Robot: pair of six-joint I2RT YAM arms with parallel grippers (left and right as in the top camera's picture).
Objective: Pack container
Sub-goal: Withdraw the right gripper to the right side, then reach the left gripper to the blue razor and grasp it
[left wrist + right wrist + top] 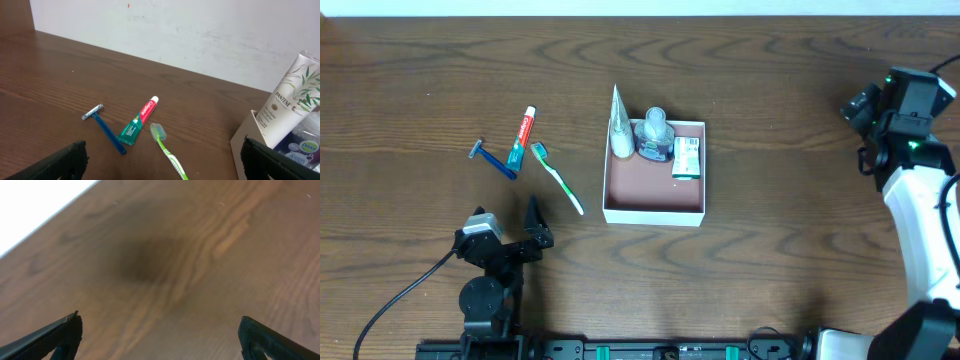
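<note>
The container (653, 215), a shallow white-walled box with a reddish-brown floor, sits mid-table. Along its far side it holds a white tube (619, 128), a clear jar (654, 135) and a green-and-white packet (687, 157). To its left on the table lie a toothpaste tube (523, 137), a blue razor (493, 158) and a green toothbrush (558, 178). My left gripper (538, 228) is open and empty, near the front edge just below the toothbrush. In the left wrist view the razor (105, 129), toothpaste (140, 122) and toothbrush (167, 152) lie ahead, with the container's corner (243, 145) at the right. My right gripper (860, 110) is open at the far right, above bare wood.
The white Pantene tube (287, 97) leans out over the container's far-left corner. The left arm's black cable (400, 295) trails across the front-left of the table. The right wrist view shows only wood grain between my open fingers (65, 332).
</note>
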